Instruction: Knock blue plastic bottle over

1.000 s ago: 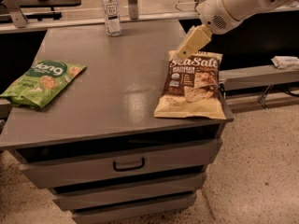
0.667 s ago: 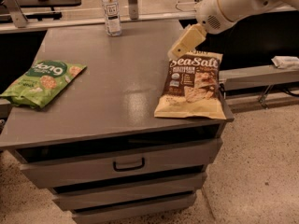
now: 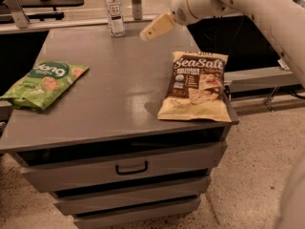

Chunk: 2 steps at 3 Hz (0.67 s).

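Note:
The blue plastic bottle [image 3: 115, 9] stands upright at the far edge of the grey cabinet top [image 3: 114, 80], clear with a white label. My gripper [image 3: 145, 34] hangs over the far middle of the top, a short way to the right of the bottle and apart from it. Its cream-coloured fingers [image 3: 157, 26] point left toward the bottle. The white arm [image 3: 248, 8] reaches in from the upper right.
A brown and yellow sea salt chip bag [image 3: 198, 85] lies on the right of the top. A green snack bag [image 3: 43, 84] lies at the left edge. Drawers [image 3: 128, 166] face front below. A metal post [image 3: 137, 1] stands behind the bottle.
The gripper has moved left across the far side of the top, from above the chip bag toward the bottle. The bottle still stands.

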Tool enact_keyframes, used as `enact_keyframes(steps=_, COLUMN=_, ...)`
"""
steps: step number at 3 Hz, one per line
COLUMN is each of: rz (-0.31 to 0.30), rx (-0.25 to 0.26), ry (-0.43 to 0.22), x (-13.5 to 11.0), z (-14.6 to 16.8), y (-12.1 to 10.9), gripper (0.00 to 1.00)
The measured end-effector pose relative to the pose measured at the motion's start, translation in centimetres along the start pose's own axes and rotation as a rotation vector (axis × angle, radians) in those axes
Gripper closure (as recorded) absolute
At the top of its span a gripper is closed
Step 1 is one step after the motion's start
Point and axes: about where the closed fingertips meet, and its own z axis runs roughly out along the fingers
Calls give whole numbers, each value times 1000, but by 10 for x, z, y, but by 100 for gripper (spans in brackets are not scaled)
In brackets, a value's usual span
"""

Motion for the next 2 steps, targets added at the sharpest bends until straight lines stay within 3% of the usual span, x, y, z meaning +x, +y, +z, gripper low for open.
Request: enact_keyframes(steps=2, rz=38, rx=-25, ry=-157, x=-16, z=104, y=-24, gripper=0)
